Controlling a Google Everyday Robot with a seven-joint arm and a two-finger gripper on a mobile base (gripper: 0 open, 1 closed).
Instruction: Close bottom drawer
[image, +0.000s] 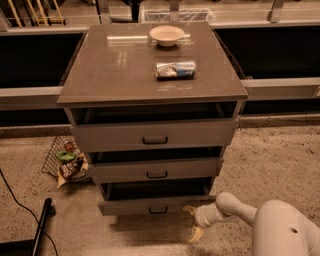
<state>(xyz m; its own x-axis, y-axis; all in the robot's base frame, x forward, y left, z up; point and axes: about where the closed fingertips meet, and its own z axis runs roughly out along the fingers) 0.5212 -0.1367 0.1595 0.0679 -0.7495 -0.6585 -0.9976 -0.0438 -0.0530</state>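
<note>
The bottom drawer is the narrowest grey front of three, with a small dark pull handle. It stands slightly out, with a dark gap showing above its front. My gripper is low, right of the drawer's front, at the end of my white arm. Its yellowish fingertips are spread apart and hold nothing. The upper fingertip lies close to the right end of the drawer front. The middle drawer and top drawer also stand partly out.
On the cabinet top are a white bowl and a lying silver-blue can. A wire basket with snack bags sits on the floor to the left. A black pole and cable lie at bottom left.
</note>
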